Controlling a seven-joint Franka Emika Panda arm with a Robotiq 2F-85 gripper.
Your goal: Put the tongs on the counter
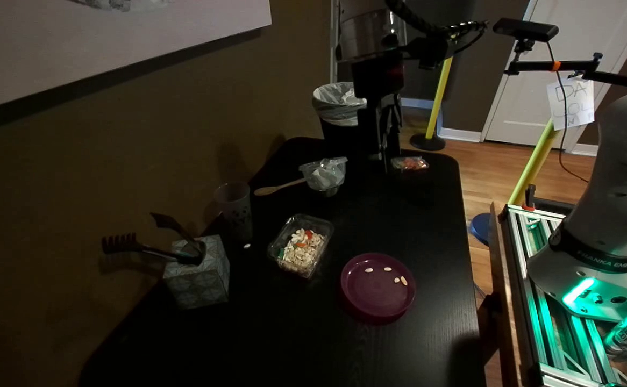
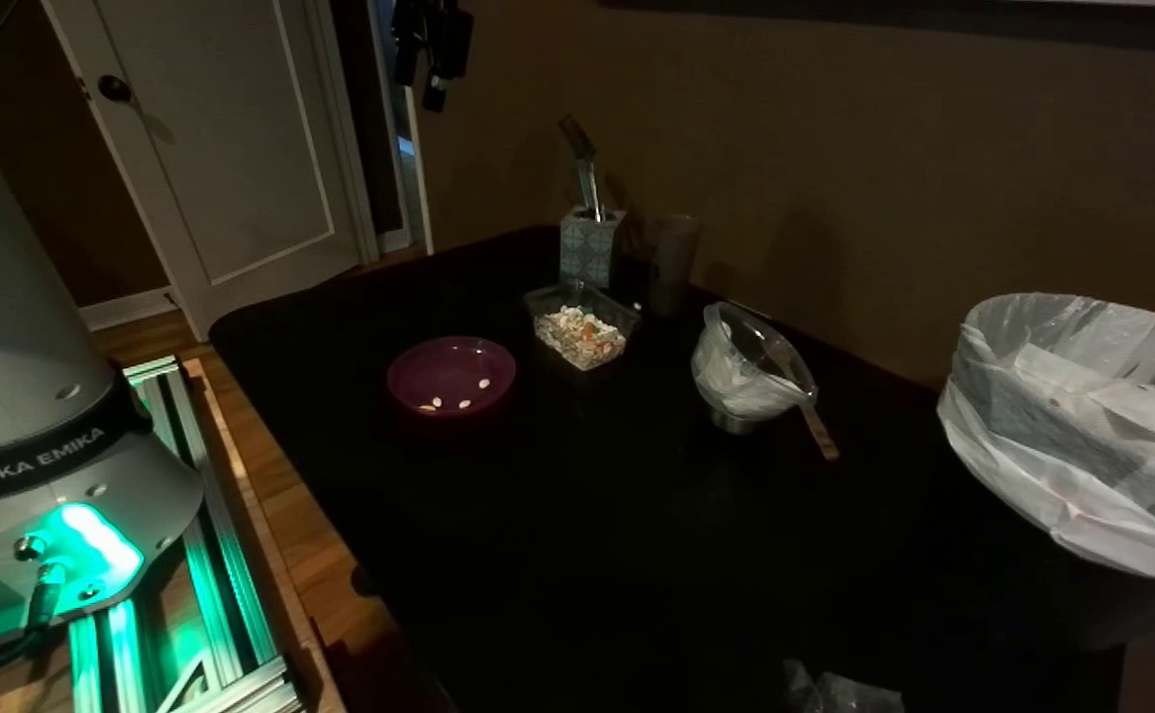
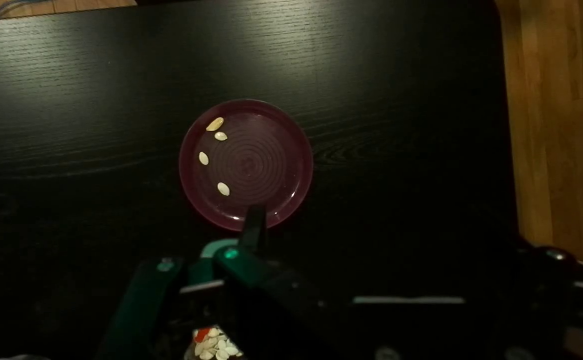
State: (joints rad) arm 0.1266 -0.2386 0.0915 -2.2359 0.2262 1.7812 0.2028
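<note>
The tongs point(image 1: 155, 251) stand tilted in a pale patterned box point(image 1: 198, 287) by the wall, with two arms spread and dark heads up. Their silvery arms point(image 2: 589, 185) show in an exterior view; their lower ends are hidden in the box point(image 2: 589, 255). The tongs are out of the wrist view. The counter point(image 1: 286, 338) is the long black tabletop, also seen in the wrist view point(image 3: 396, 125). My gripper point(image 1: 389, 142) hangs above the counter, apart from the tongs. In the wrist view my gripper point(image 3: 391, 227) looks open, with nothing between its fingers; the right finger is very dark.
A purple plate point(image 1: 378, 295) with several seeds lies on the counter. A clear tub point(image 1: 324, 248) of seeds, a cup point(image 1: 235, 209), a clear bowl point(image 1: 327, 174) and a wooden spoon point(image 1: 276, 189) stand towards the wall. A lined bin point(image 2: 1043, 495) stands past the counter's end.
</note>
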